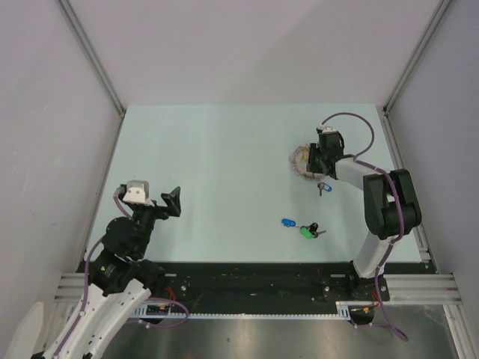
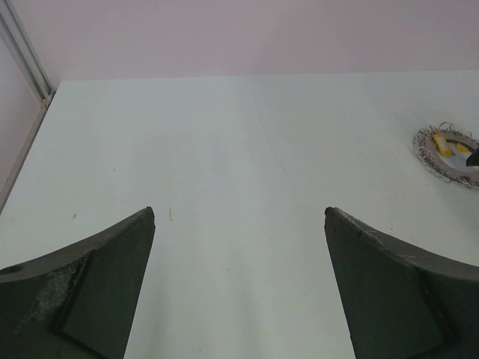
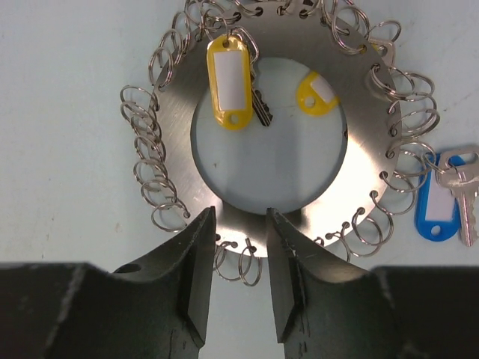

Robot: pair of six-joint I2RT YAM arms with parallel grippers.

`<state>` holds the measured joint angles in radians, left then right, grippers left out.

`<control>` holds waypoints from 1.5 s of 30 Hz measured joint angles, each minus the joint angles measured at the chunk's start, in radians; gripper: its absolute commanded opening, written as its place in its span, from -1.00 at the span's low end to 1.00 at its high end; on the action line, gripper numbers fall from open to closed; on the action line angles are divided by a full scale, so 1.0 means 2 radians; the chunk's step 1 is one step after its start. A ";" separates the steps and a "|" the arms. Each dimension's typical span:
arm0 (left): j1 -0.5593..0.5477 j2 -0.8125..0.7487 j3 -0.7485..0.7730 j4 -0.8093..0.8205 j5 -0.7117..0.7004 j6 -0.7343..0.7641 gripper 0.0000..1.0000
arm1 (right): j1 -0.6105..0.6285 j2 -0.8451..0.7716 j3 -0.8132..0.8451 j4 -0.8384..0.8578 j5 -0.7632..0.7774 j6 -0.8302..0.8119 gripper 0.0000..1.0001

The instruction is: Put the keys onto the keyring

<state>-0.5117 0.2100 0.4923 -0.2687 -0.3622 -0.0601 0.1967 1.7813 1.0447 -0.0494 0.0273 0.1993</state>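
**Pale desk, keyring far right beneath the right gripper**

Pale blue-green desk (image 1: 209, 164), plain white walls on three sides, and we pick out the keyring (image 3: 168, 127) lying flat toward the far right.

We look inside its round opening first. A yellow-tagged key (image 3: 228, 82) sits there with its top end up at the loops of the far band. The tag's long axis runs straight toward the gripper, and the small blade beside it points the same way, angled slightly right. A second yellow tag (image 3: 318, 96) peeks into the opening, its other end hidden by the band.

Just outside the ring's right edge lies a blue-tagged key (image 3: 438, 213), lengthwise parallel to the yellow one, its silver blade alongside. We cannot tell whether it is hooked on.

Well apart, nearer the arm bases, we see a loose blue key (image 1: 288, 222) lying roughly left to right. A green key (image 1: 306, 232) and a black key (image 1: 313, 226) are bunched together beside it.

The right gripper (image 3: 239, 224) is narrowed to a slim gap over the ring's near band, with band and loops showing between the fingers. We cannot tell whether anything is pinched.

The left gripper (image 2: 239, 213) is spread wide with nothing in it, over the desk's left side.
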 measured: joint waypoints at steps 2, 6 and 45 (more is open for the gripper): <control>0.000 0.000 0.000 -0.001 0.000 0.000 1.00 | 0.000 0.006 0.008 -0.007 0.000 -0.001 -0.39; 0.000 0.001 0.000 -0.002 0.000 0.000 1.00 | 0.003 0.016 0.017 -0.032 0.002 -0.004 -0.45; 0.000 -0.010 0.000 -0.003 0.000 0.000 1.00 | 0.370 0.028 0.053 -0.065 -0.106 -0.155 -1.00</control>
<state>-0.5117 0.1894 0.4923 -0.2756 -0.3618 -0.0597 0.9375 1.8374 1.1507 -0.1787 -0.1841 -0.1112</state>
